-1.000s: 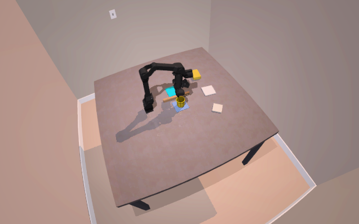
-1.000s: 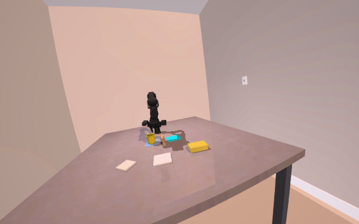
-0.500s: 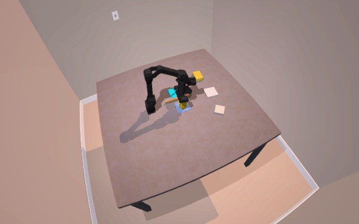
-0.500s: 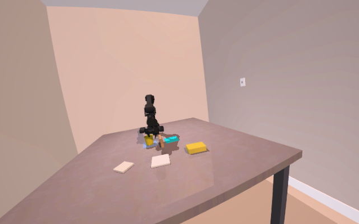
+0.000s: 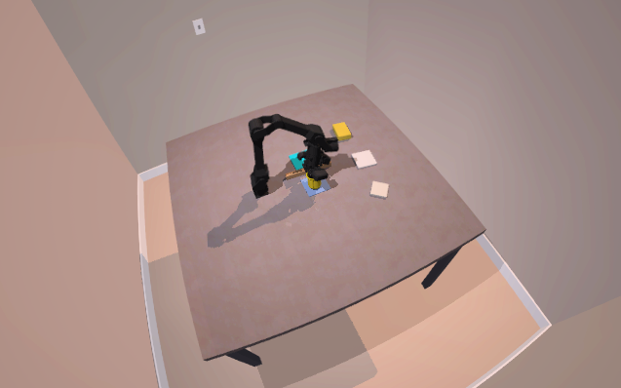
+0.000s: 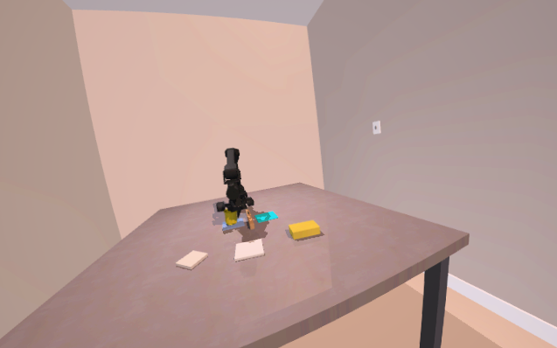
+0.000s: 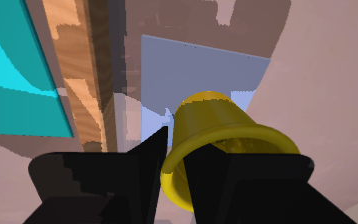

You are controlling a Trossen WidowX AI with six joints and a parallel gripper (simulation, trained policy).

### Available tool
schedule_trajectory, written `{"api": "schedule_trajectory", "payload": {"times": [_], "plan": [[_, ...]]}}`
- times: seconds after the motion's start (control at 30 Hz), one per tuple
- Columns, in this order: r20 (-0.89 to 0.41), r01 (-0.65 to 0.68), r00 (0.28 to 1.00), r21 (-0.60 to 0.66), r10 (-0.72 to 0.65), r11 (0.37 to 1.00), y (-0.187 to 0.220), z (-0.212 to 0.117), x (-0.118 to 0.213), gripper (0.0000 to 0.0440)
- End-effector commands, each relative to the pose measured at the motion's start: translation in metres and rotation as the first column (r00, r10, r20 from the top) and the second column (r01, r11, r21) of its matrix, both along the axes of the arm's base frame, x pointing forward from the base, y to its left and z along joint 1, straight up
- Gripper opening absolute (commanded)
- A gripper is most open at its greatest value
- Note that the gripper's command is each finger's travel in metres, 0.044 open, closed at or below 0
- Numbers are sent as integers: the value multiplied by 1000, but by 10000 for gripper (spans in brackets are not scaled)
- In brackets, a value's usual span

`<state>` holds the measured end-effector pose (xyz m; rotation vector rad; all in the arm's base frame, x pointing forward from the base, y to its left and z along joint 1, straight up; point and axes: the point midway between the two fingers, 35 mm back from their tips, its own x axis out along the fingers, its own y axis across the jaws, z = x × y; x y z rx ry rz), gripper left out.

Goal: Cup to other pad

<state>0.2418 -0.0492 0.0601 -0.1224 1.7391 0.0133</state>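
The yellow cup (image 5: pixel 314 183) (image 6: pixel 231 218) (image 7: pixel 206 117) is upright at the blue pad (image 5: pixel 324 188) (image 6: pixel 227 228) (image 7: pixel 191 65); whether its base touches the pad cannot be told. My gripper (image 7: pixel 174 131) is low over it, pointing down, and is shut on the cup's wall, with one finger inside the mouth and the other outside, on the side toward the wooden bar. The finger and rim hide most of the inside, and the marbles cannot be made out. The teal pad (image 5: pixel 296 161) (image 6: pixel 267 217) (image 7: pixel 11 117) lies beyond the bar with nothing on it.
A wooden bar (image 5: pixel 294 174) (image 6: pixel 249 219) (image 7: pixel 76 65) stands between the two pads, close beside the cup. A yellow block (image 5: pixel 341 131) (image 6: pixel 304 230) and two pale flat tiles, one larger (image 5: pixel 364 159) (image 6: pixel 249 250) and one smaller (image 5: pixel 379 189) (image 6: pixel 192 260), lie farther off on the table.
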Motion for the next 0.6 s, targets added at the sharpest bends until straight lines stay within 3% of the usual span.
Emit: {"api": "schedule_trajectory", "payload": {"times": [0.0,0.57], "plan": [[6,-43,999,16,43,999,0,5,-1,15],[71,-142,988,30,139,989,10,42,4,23]]}}
